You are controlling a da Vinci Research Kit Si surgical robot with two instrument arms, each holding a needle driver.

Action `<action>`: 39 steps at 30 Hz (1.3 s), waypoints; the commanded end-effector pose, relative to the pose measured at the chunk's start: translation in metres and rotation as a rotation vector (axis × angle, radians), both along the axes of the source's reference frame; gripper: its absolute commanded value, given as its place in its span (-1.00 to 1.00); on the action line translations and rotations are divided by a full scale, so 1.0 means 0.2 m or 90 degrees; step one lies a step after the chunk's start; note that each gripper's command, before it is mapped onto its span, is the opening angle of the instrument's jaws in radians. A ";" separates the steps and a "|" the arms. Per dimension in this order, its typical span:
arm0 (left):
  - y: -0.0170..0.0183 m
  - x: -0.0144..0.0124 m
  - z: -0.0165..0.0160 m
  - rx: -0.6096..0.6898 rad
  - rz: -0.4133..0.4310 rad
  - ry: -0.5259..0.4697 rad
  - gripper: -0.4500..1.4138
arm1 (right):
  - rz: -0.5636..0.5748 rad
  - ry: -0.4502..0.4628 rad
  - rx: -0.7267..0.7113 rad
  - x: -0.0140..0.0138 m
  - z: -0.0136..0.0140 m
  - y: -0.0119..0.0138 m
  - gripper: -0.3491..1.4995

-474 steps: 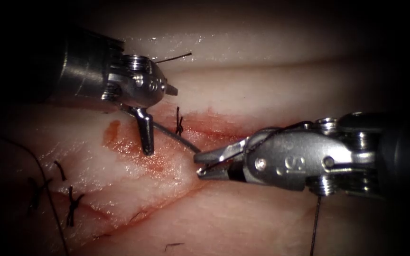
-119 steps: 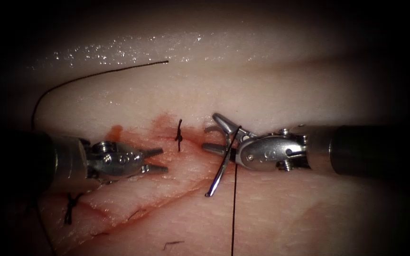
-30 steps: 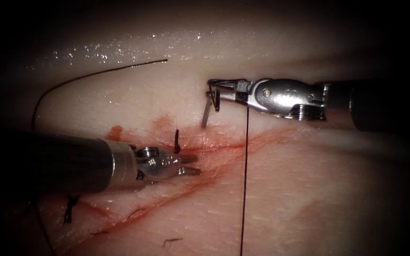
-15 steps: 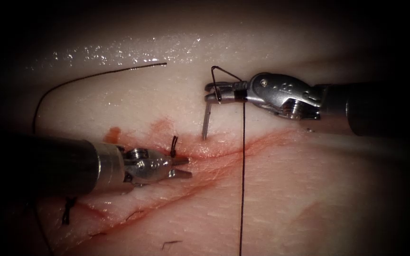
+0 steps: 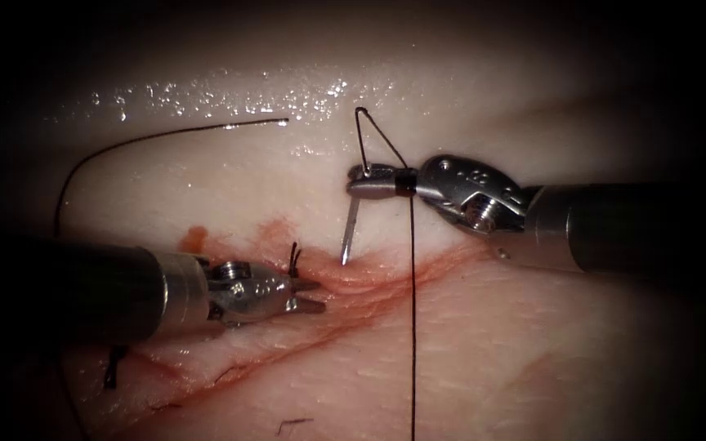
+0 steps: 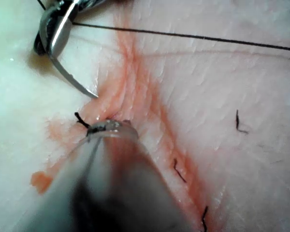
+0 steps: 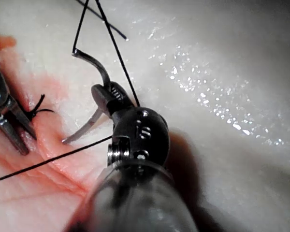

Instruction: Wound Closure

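Looking over the pork-belly tissue (image 5: pixel 484 343), I see the cut (image 5: pixel 386 282) running as a reddened line from lower left up toward the right, with red fluid (image 5: pixel 279 233) smeared along it. My right tool (image 5: pixel 369 180) comes in from the right above the cut, its jaws clamped on the curved needle (image 5: pixel 350 233) around the middle of its curve. In my right wrist view (image 7: pixel 102 99) the grip sits roughly mid-body, with the blunt end arching up and away. The needle hangs down from the jaws with its point just at the tissue on the upper edge of the cut; from my left wrist view (image 6: pixel 72 77) the tip looks to be touching or barely off the surface, and I cannot tell whether it has entered.

My left tool (image 5: pixel 308 296) lies low on the left side of the cut, jaws slightly parted and holding nothing, tips right beside a finished stitch knot (image 5: pixel 294 255).

The thread (image 5: pixel 412 327) loops up from the needle's tail, crosses the right jaws and drops straight down across the cut. Another length of it (image 5: pixel 165 135) arcs over the tissue at upper left. A further dark stitch (image 5: pixel 112 367) sits at lower left.
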State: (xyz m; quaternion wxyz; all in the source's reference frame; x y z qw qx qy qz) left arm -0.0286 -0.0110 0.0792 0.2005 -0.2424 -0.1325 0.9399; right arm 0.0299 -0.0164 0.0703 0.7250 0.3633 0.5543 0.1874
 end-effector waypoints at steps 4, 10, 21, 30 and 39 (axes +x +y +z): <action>-0.001 -0.002 0.003 -0.001 0.002 -0.001 -0.26 | -0.005 0.018 0.095 0.009 0.005 -0.008 -1.00; -0.001 -0.001 0.003 0.000 0.003 -0.002 -0.26 | 0.016 0.026 0.246 0.011 0.004 -0.012 -1.00; 0.000 0.001 0.003 -0.002 0.004 -0.001 -0.26 | -0.003 -0.070 0.463 0.013 0.004 -0.027 -1.00; 0.001 0.002 0.003 -0.004 0.004 0.001 -0.26 | -0.003 -0.094 0.571 0.012 0.001 -0.033 -1.00; 0.001 0.002 0.003 -0.006 0.004 0.002 -0.26 | -0.031 -0.061 0.677 0.018 -0.006 -0.040 -1.00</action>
